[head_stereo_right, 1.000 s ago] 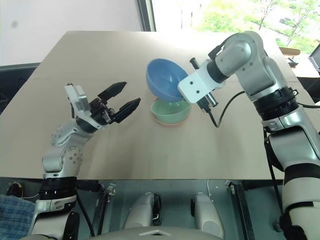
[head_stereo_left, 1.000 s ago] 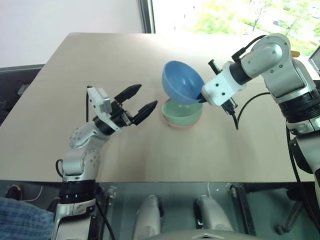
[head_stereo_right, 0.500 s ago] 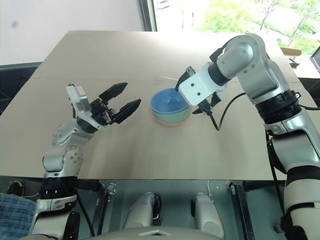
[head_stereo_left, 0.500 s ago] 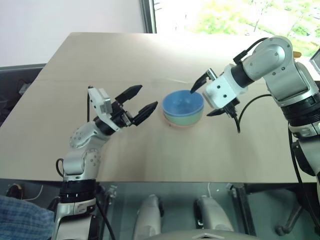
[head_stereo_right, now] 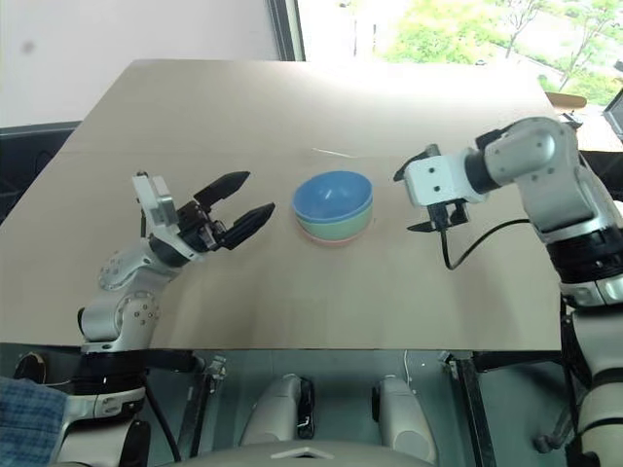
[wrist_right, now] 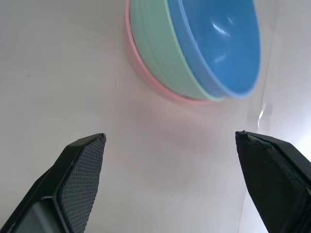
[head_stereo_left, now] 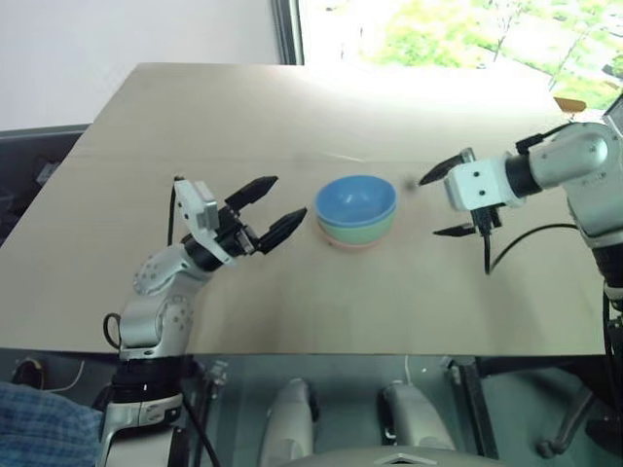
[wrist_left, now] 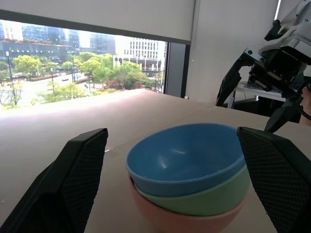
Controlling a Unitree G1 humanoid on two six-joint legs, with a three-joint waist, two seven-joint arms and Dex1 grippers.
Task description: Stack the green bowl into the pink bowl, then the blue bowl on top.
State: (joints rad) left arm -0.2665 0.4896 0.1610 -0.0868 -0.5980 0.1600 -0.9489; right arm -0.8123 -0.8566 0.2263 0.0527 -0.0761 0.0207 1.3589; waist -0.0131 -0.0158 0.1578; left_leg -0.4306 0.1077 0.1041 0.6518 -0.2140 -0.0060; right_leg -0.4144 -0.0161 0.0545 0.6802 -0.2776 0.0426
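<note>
The three bowls sit nested near the middle of the frame on the pale wooden surface (head_stereo_left: pixel 195 126). The blue bowl (head_stereo_left: pixel 355 199) lies on top, inside the green bowl (head_stereo_left: pixel 362 233), which rests in the pink bowl (wrist_left: pixel 194 224); only a thin pink rim shows at the bottom of the stack.

The left claw (head_stereo_left: pixel 270 208), at centre left of the frame, points toward the stack with its two black fingers spread wide, holding nothing, just beside the bowls but apart from them.

The right claw (head_stereo_left: pixel 444 202), at centre right, also has its fingers spread wide and empty, a little away from the stack.
</note>
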